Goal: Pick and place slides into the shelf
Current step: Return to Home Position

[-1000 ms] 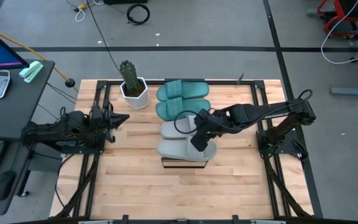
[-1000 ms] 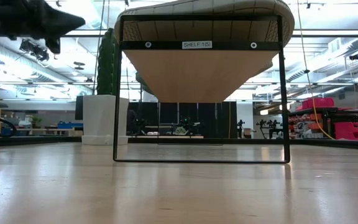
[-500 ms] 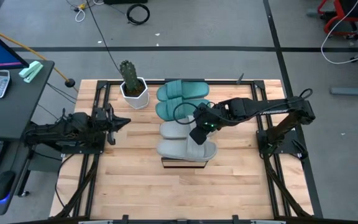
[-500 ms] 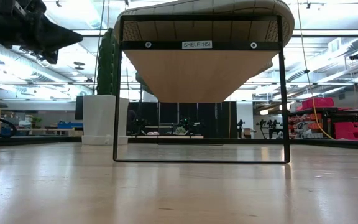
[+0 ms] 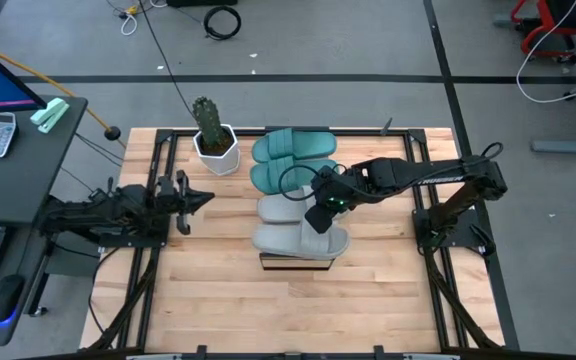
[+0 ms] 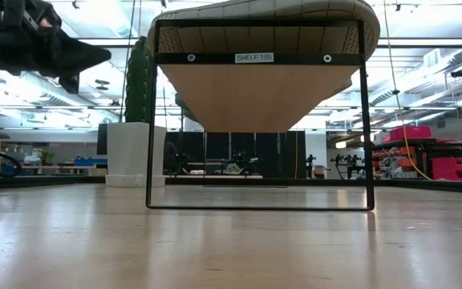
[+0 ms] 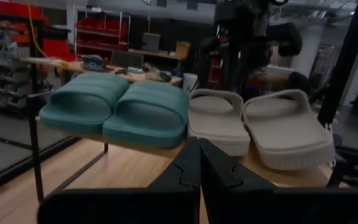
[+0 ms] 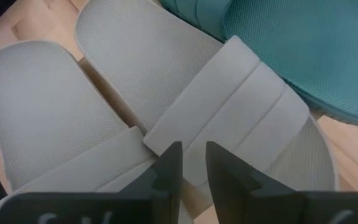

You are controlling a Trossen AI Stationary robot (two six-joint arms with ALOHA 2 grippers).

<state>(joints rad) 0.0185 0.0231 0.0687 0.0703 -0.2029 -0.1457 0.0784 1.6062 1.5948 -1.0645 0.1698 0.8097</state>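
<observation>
High view: four slides [image 5: 290,192] are lined up on the shelf [image 5: 295,263], teal pair at the cactus [image 5: 207,122] end, grey pair beside it. Right gripper [image 5: 318,215] is held over the grey pair. Left gripper [image 5: 194,196] is parked over the desk [image 5: 228,300] left side.
Left wrist view: fingers [image 7: 187,169] are clenched, empty.
Right wrist view: fingers slightly parted, nothing grasped.

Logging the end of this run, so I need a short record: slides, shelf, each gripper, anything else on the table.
teal slides: two, side by side on the shelf
grey slides: two, next to them on the same shelf
right gripper: over the grey pair, fingers slightly apart, empty
left gripper: off to the shelf's left, shut, empty
other: potted cactus beside the teal end
</observation>
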